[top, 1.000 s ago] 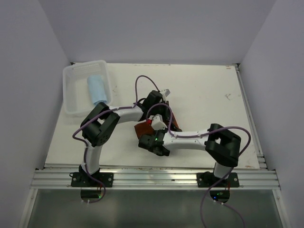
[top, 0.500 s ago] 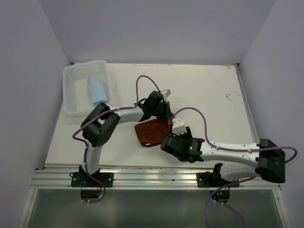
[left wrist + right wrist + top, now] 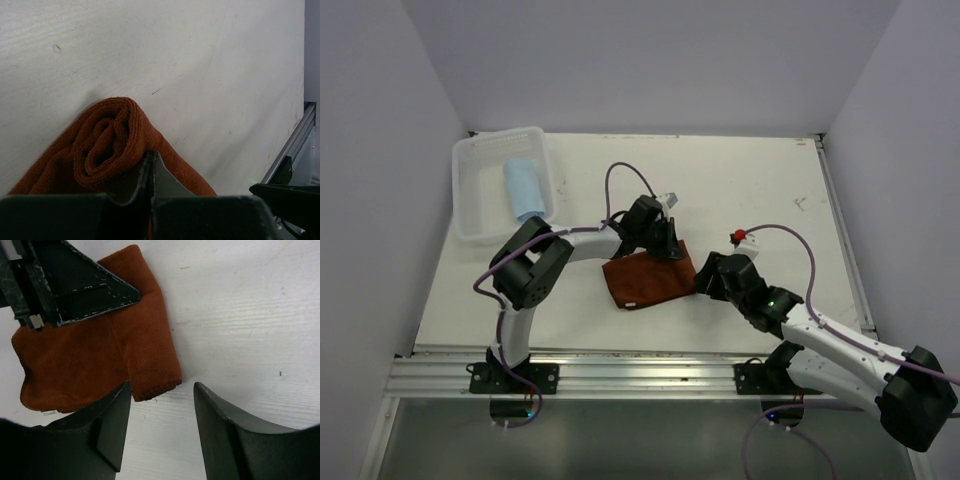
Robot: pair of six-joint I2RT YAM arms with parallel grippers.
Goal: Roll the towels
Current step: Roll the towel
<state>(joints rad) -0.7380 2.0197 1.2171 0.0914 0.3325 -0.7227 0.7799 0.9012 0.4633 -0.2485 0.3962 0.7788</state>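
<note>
While right fingers (image 3: 107, 435) gape, closed left fingers (image 3: 134, 184) meet the rust towel (image 3: 107, 142) at its coiled edge.

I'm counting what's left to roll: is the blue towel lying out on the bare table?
No, the overhead view shows the blue towel lying inside the white basket.

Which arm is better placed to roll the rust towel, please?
Probably left: the left gripper is shut on the rust towel at its rolled end; the right gripper is open beside it.
</note>
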